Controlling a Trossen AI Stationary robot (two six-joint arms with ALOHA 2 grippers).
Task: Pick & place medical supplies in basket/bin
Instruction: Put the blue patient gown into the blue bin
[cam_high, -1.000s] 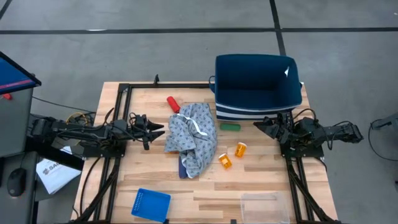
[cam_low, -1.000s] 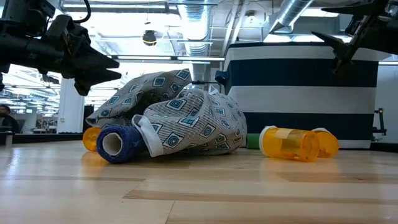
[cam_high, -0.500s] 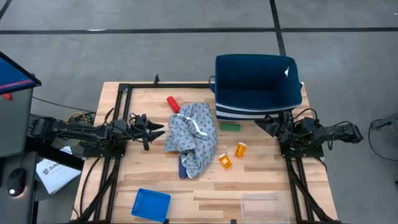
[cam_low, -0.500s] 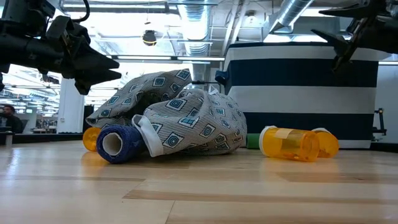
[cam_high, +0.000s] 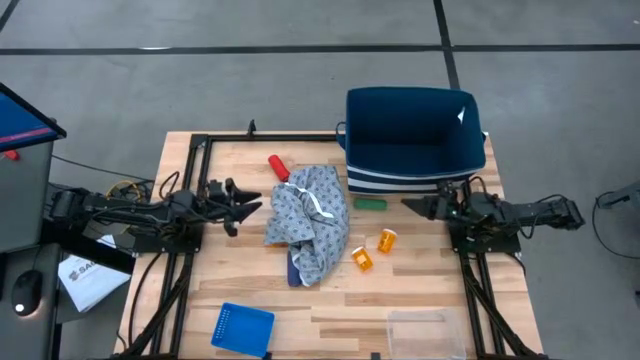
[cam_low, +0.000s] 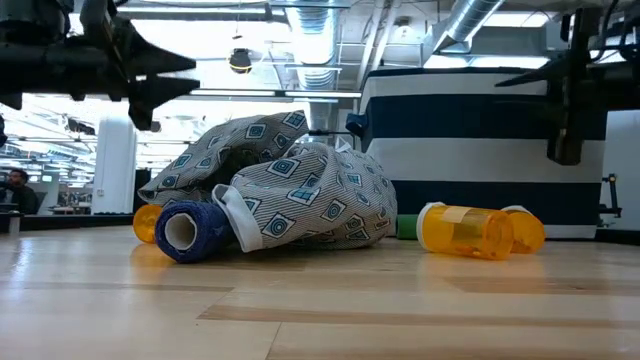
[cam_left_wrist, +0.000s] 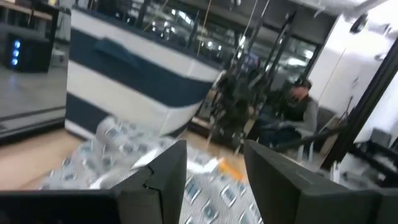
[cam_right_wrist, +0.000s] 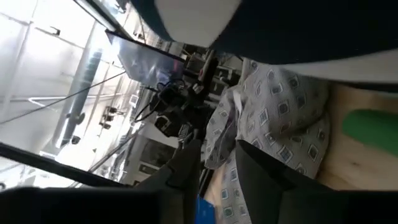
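Note:
A grey patterned cloth garment (cam_high: 308, 225) lies bunched at the table's middle, over a dark blue cylinder (cam_low: 185, 230). A red cylinder (cam_high: 278, 167) lies beyond it and a green cylinder (cam_high: 370, 204) to its right. Two orange pill bottles (cam_high: 387, 240) (cam_high: 362, 260) lie on their sides nearby. The navy striped bin (cam_high: 415, 140) stands at the far right. My left gripper (cam_high: 250, 210) hovers open left of the garment, pointing level at it. My right gripper (cam_high: 408, 206) hovers open right of the green cylinder, beside the bin's front. Neither has anything between its fingers (cam_left_wrist: 168, 180) (cam_right_wrist: 261, 168).
A bright blue perforated basket (cam_high: 243, 328) sits at the near left edge and a clear plastic tray (cam_high: 425, 330) at the near right. A black frame (cam_high: 195, 150) borders the table. A person (cam_left_wrist: 301, 106) sits in the room beyond.
My left gripper has tipped up from a slight downward slant to about level and risen a little. My right gripper has rolled about its own axis, tipped down toward level and sunk slightly. The supplies have stayed where they were.

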